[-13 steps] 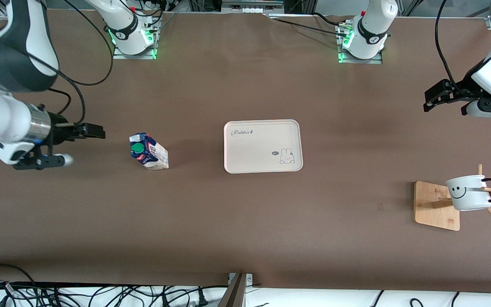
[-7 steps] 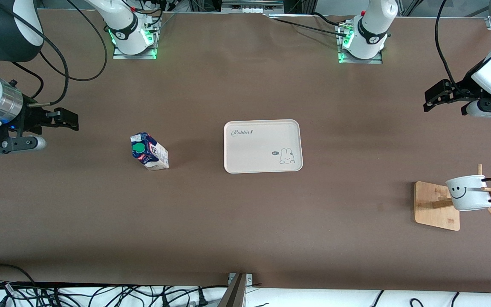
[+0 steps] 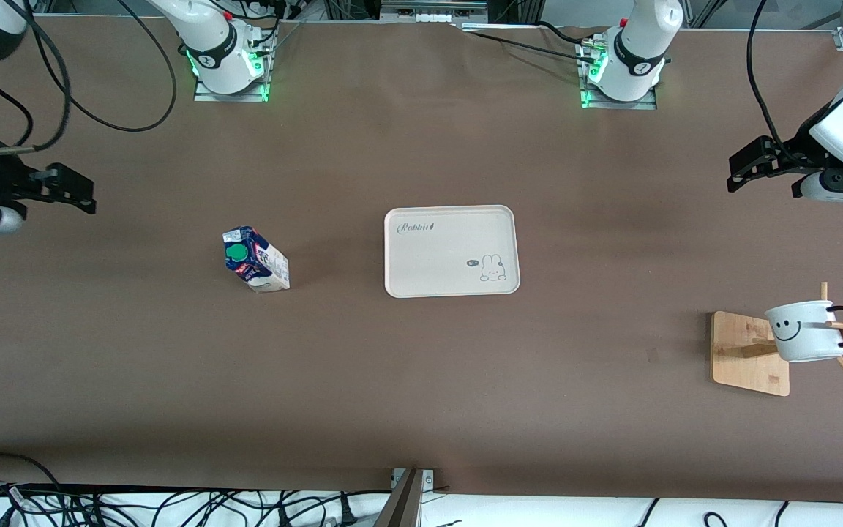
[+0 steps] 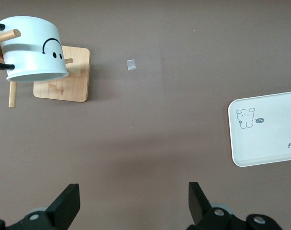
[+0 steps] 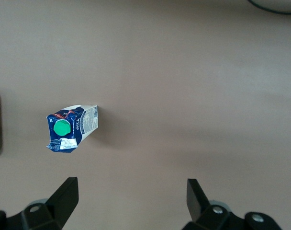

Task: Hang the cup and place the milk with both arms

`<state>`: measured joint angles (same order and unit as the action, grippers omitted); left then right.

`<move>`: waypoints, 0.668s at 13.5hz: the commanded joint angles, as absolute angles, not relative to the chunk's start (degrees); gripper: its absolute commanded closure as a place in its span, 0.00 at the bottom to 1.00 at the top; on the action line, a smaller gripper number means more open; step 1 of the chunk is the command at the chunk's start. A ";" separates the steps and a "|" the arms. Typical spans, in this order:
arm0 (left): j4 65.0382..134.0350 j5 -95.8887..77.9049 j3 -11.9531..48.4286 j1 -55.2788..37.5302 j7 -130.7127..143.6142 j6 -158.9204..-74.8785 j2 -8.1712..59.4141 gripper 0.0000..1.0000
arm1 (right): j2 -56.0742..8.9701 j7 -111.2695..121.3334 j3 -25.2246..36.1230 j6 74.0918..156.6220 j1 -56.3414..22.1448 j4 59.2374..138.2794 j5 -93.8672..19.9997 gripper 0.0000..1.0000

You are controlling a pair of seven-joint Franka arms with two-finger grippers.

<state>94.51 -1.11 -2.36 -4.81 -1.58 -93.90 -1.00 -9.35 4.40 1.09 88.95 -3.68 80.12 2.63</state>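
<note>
Over the last second we have pulled our right gripper [image 3: 74,192] back from the milk [image 3: 255,259] toward the right arm's end of the table, its fingers spread and empty, while the carton stands on the table [image 3: 407,380], well apart from the tray [image 3: 451,250]. Our left gripper [image 3: 747,170] waits with fingers spread at the left arm's end, and the cup [image 3: 806,331] already hangs by its handle on the wooden rack [image 3: 747,351]. So we judge the hanging done and the milk placed.
</note>
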 commanded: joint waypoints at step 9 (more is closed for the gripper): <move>92.72 0.26 -2.20 -4.92 -2.46 -92.90 -0.18 0.00 | -6.15 5.19 0.09 89.30 -1.32 81.47 3.60 0.00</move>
<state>94.51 -1.11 -2.36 -4.81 -1.58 -93.90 -1.00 -7.06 4.45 0.95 89.33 -2.35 80.34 2.65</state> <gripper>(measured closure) 0.000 0.000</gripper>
